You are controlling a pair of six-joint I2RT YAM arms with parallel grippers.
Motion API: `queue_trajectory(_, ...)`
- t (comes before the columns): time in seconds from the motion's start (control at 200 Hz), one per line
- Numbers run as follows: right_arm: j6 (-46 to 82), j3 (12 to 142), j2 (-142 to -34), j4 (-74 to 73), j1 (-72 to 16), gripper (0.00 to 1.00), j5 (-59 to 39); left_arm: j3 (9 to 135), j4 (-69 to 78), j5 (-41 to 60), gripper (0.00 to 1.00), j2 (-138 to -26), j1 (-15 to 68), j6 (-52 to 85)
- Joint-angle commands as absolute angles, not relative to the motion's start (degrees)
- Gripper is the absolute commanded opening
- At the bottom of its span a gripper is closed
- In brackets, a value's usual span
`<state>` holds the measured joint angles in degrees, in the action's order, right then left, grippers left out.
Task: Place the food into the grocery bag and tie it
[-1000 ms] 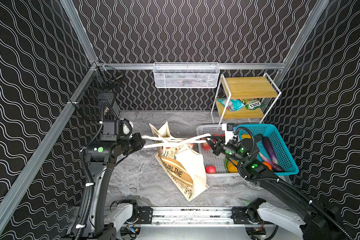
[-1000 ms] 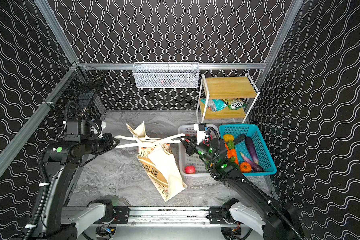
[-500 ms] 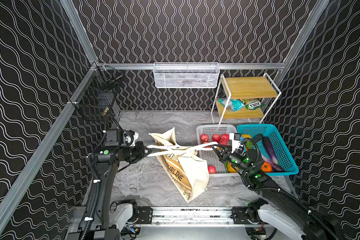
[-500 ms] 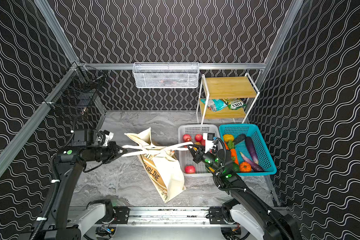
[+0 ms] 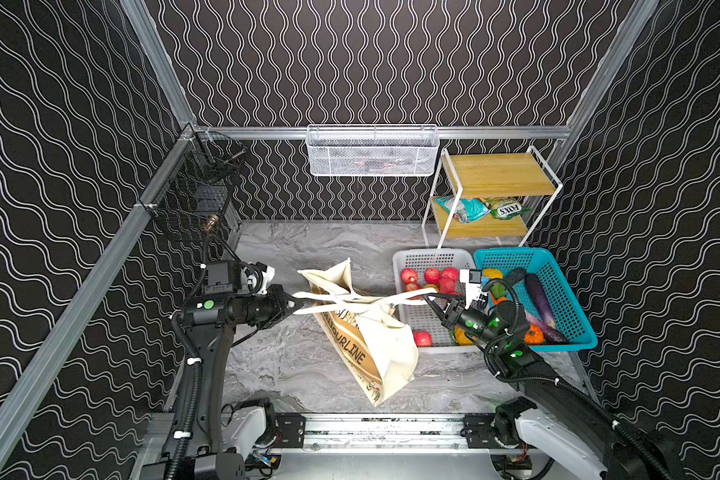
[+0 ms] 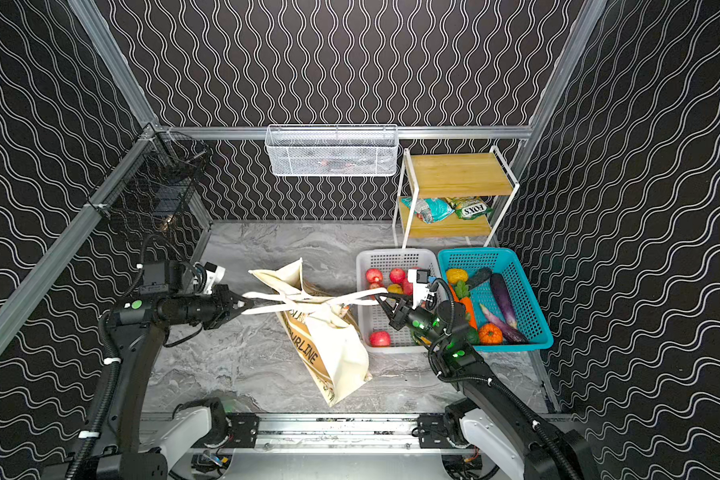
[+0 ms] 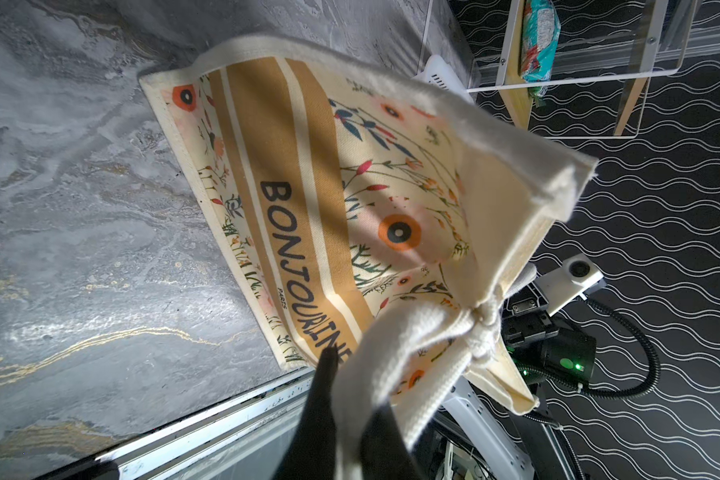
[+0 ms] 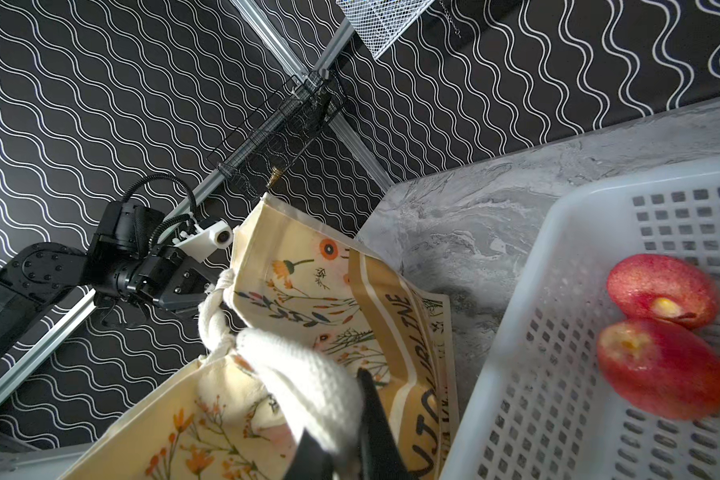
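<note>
Left jaws and right jaws hold the handles (image 5: 408, 296) of the grocery bag (image 5: 385, 353) taut, seemingly knotted midway.

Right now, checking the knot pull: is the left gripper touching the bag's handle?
Touching. The left wrist view shows the left gripper clamped on the cream handle.

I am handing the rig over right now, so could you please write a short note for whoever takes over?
Left gripper: shut on one handle, stretched taut.
Right gripper: shut on the other handle, also taut.
Grocery bag: mid-table, leaning, with the handles crossed in a knot over its mouth.
Done: knot formed. The bag's contents are hidden.
Left: probably snug the knot, then release.
Note: red fruits lie in the white basket, vegetables in the teal basket, and snack packets on the shelf.
</note>
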<state>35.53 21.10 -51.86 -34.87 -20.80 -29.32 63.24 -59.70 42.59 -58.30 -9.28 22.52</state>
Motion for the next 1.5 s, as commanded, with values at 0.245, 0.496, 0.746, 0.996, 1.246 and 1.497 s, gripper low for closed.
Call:
queue_trajectory(0.245, 35.6, 21.6, -53.5, -38.4, -17.8, 0.0, 1.0, 69.7, -55.3, 25.6, 0.0, -57.3, -11.6, 18.1)
queue_trajectory(0.496, 35.0, 21.4, -51.6, -30.1, -17.8, 0.0, 8.3, 79.3, -56.3, 29.3, 0.0, -58.7, -11.6, 20.0)
queue_trajectory(0.746, 33.7, 21.1, -50.6, -27.0, -17.8, 0.0, 11.9, 78.0, -58.1, 23.3, 0.0, -60.4, -11.7, 19.4)
queue_trajectory(0.996, 32.1, 21.1, -53.7, -34.0, -17.8, 0.0, 0.8, 74.0, -57.6, 27.9, 0.0, -61.3, -11.6, 19.4)
queue_trajectory(1.246, 32.8, 19.9, -54.4, -40.1, -17.9, 0.06, -4.1, 73.1, -57.9, 30.6, 0.08, -60.1, -11.6, 19.0)
queue_trajectory(1.497, 33.3, 19.4, -54.3, -41.1, -18.0, 0.21, -5.8, 72.3, -56.0, 33.1, 0.2, -59.4, -11.6, 20.2)
